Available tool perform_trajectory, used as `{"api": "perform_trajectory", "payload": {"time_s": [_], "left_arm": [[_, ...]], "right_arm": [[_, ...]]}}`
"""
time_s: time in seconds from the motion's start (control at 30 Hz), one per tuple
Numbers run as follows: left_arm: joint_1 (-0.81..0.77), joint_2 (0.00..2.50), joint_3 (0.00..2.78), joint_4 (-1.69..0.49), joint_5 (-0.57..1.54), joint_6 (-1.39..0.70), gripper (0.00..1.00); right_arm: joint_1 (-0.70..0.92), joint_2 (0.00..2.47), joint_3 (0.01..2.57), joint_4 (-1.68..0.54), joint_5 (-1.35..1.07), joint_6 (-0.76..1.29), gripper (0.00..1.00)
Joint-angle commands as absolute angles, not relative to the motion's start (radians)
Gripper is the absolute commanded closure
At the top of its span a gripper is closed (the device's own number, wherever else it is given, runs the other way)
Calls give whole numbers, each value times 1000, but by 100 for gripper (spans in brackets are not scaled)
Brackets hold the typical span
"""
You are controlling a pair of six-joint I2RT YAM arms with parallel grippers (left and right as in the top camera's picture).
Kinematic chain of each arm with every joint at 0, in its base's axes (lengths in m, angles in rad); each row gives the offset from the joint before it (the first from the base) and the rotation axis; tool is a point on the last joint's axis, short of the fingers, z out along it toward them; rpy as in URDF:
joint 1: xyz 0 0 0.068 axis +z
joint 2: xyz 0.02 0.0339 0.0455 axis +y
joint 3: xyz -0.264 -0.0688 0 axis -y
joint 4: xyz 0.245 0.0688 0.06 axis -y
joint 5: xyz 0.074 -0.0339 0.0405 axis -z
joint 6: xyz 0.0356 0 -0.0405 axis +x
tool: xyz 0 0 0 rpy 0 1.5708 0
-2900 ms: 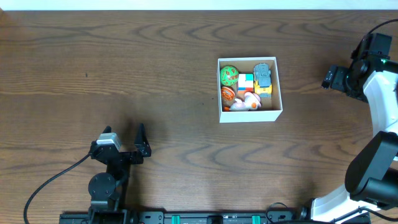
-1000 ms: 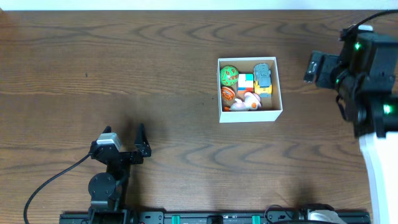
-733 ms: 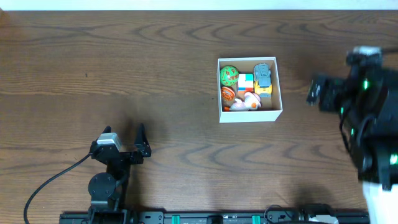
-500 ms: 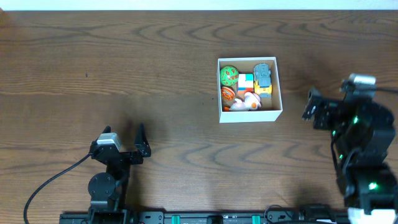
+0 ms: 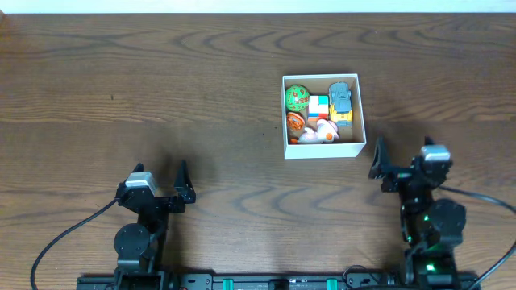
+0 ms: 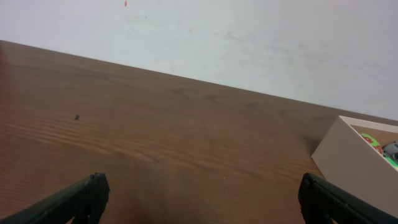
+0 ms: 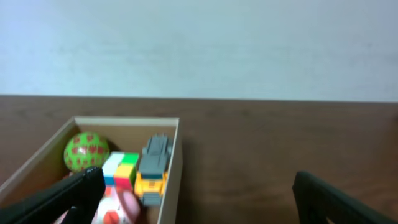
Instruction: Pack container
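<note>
At the near edge of the table (image 5: 161,80), the left hand (image 5: 161,184) is seen raised and empty, its two fingers spread wide apart; in the left wrist view the same hand (image 6: 202,193) is shown with bare wood between its dark fingertips (image 6: 90,191). The right hand (image 5: 401,165) is found at the near right, likewise spread wide and gripping nothing, with its nearer finger close to the front right corner of the container (image 5: 322,150) but apart from it. The container is placed upright on the table right of centre, beyond the right hand and well apart from the left hand. Inside it, several small toys are packed together: a white and orange toy (image 5: 322,133) against the front wall, an orange ball (image 5: 295,122) at the left, a multicoloured cube (image 5: 319,106) in the middle, a green ball (image 5: 297,97) in the far left corner and a grey and yellow truck (image 5: 342,103) along the right wall. In the right wrist view the container (image 7: 177,162) is seen left of centre between the fingers, the truck (image 7: 153,167) lying against its right wall. A pale wall (image 6: 249,37) is noted beyond the far edge of the table.
</note>
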State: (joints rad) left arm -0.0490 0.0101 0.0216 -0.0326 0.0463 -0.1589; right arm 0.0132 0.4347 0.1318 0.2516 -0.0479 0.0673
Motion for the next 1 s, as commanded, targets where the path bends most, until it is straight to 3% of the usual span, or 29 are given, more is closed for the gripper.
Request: {"api": "perform_trajectory", "payload": {"time_s": [0.0,0.37,0.77,0.97], "left_arm": [[-45,4,4,-70,34,-150,2],[-45,4,4,-70,34,-150,2],[-45,4,4,-70,34,-150,2],[-45,4,4,-70,34,-150,2]], "right_arm": [[7,379,52,333,-65,83,1],[7,259,6,363,-80,93,1],[2,1,6,124,-80,92,1],[-10,5,5,60,-80,89,1]]}}
